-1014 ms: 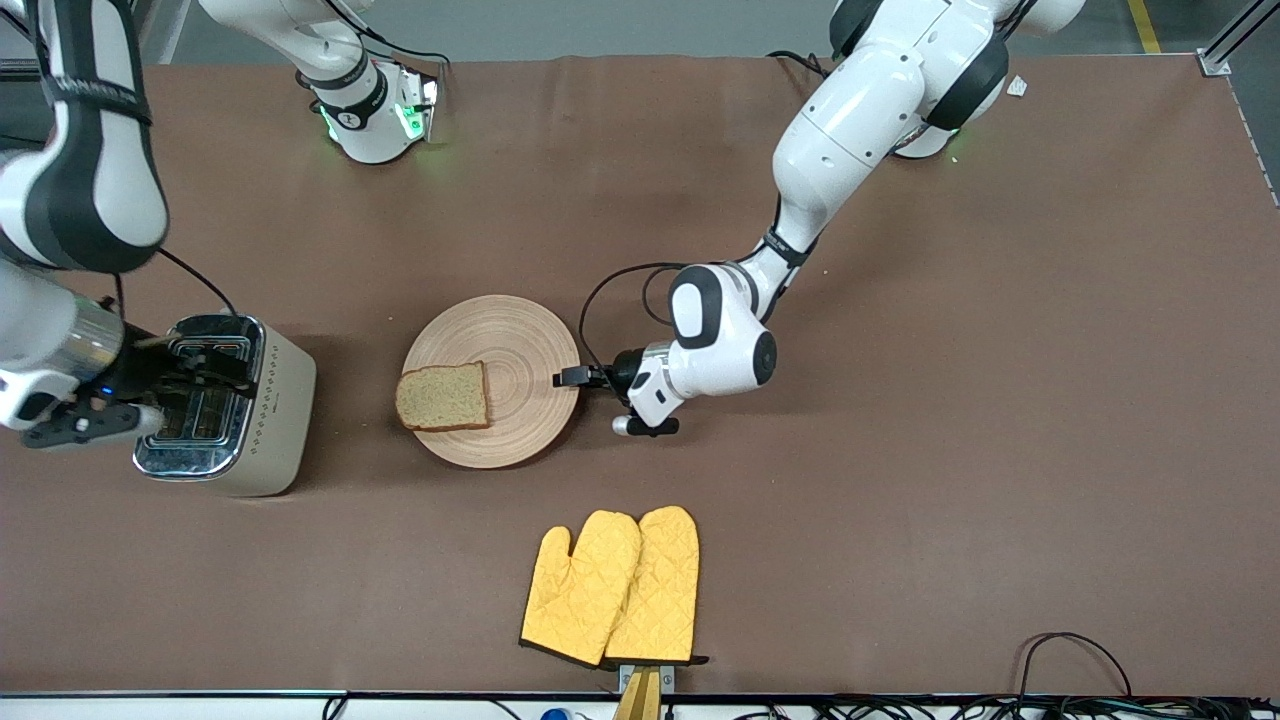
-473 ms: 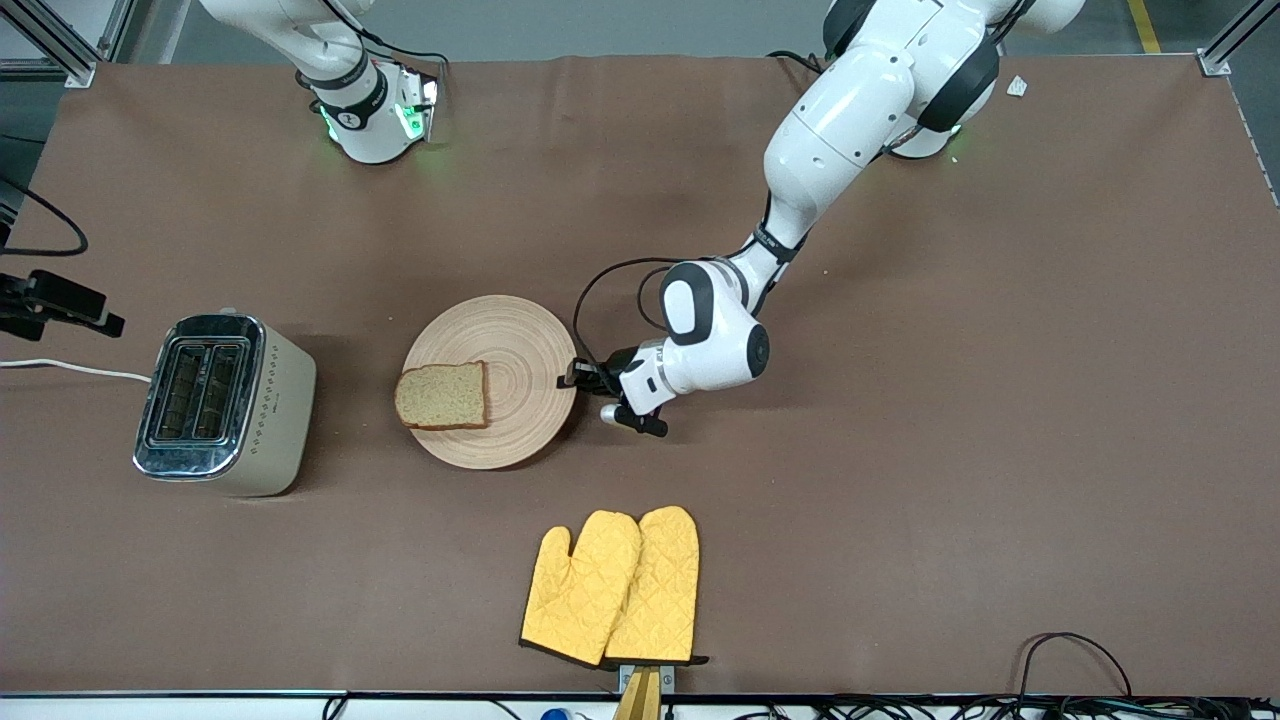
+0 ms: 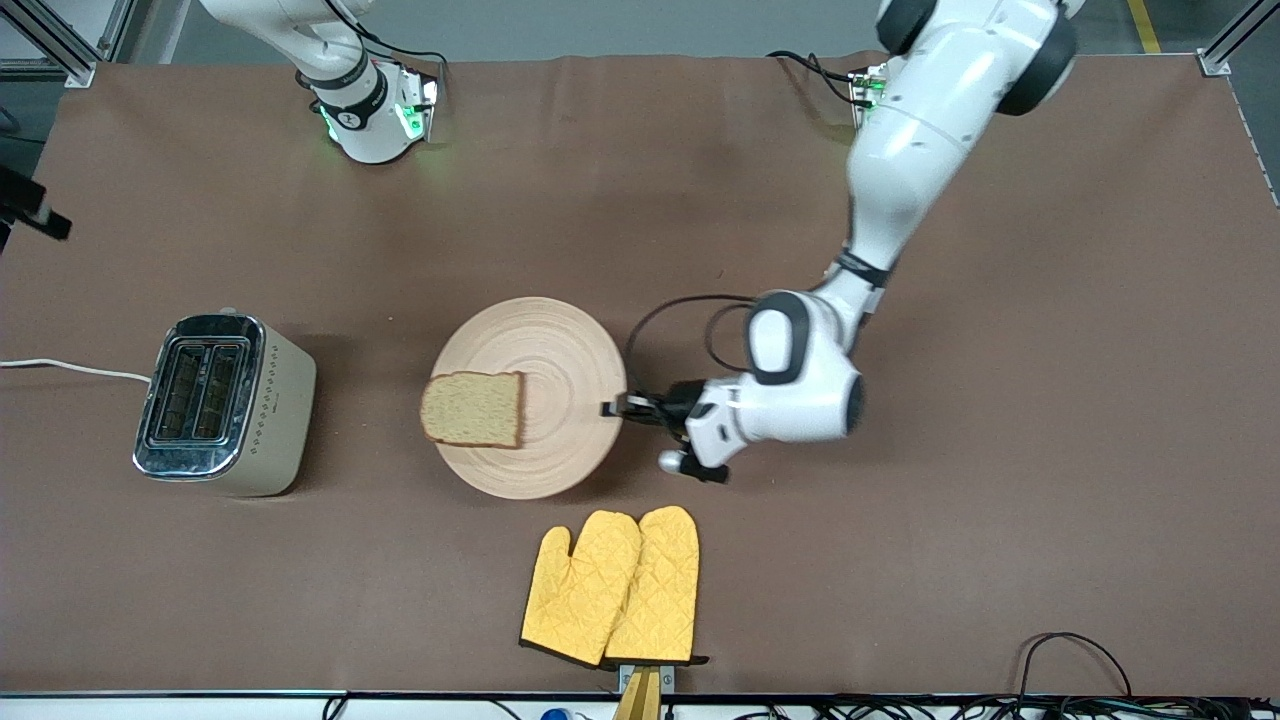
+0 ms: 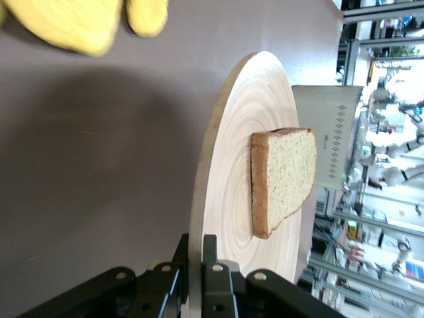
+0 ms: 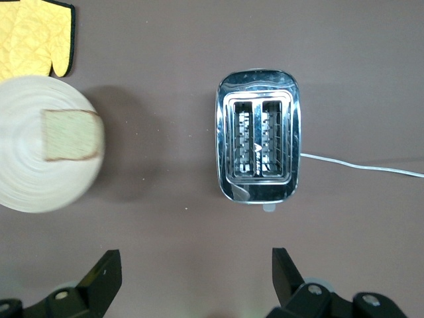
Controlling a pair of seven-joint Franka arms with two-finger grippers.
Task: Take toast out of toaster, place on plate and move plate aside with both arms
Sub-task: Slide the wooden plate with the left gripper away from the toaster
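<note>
The round wooden plate (image 3: 560, 350) is in the middle of the table with the toast (image 3: 472, 409) lying on its part toward the right arm's end. My left gripper (image 3: 612, 407) is shut on the plate's rim at the edge toward the left arm's end. The plate casts a shadow and looks slightly raised. In the left wrist view the fingers clamp the rim (image 4: 197, 242), with the plate (image 4: 225, 165) and toast (image 4: 281, 179) ahead. My right gripper (image 5: 195, 262) is open and empty, high over the table beside the toaster; its view shows the plate (image 5: 26, 185) and toast (image 5: 71, 136).
A steel two-slot toaster (image 3: 222, 404) stands toward the right arm's end, its slots empty in the right wrist view (image 5: 258, 136), a white cord trailing from it. A pair of yellow oven mitts (image 3: 612, 585) lies nearer the front camera than the plate.
The left gripper closed on the plate's rim and pulled the plate with the toast toward the left arm's end. The right arm left the toaster and rose out of the front view.
</note>
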